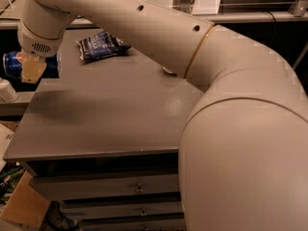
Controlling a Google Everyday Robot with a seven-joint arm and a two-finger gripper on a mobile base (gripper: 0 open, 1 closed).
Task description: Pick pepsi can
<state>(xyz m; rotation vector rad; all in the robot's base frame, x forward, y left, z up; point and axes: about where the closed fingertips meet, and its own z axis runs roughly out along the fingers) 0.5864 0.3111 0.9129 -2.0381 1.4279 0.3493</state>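
Note:
The pepsi can [11, 64] is blue with a red and white logo. It lies on its side in my gripper [32, 72], held in the air past the left edge of the grey table [110, 109]. The gripper is at the far left of the camera view, shut on the can's middle. One tan finger pad [32, 69] covers the front of the can, and blue shows on both sides of it. My large beige arm sweeps from the lower right across the top of the view.
A dark blue crinkled snack bag [101, 44] lies at the table's back left. Drawers [139, 189] sit under the tabletop. A cardboard box [21, 208] stands on the floor at lower left. A white object [6, 90] sits left of the table.

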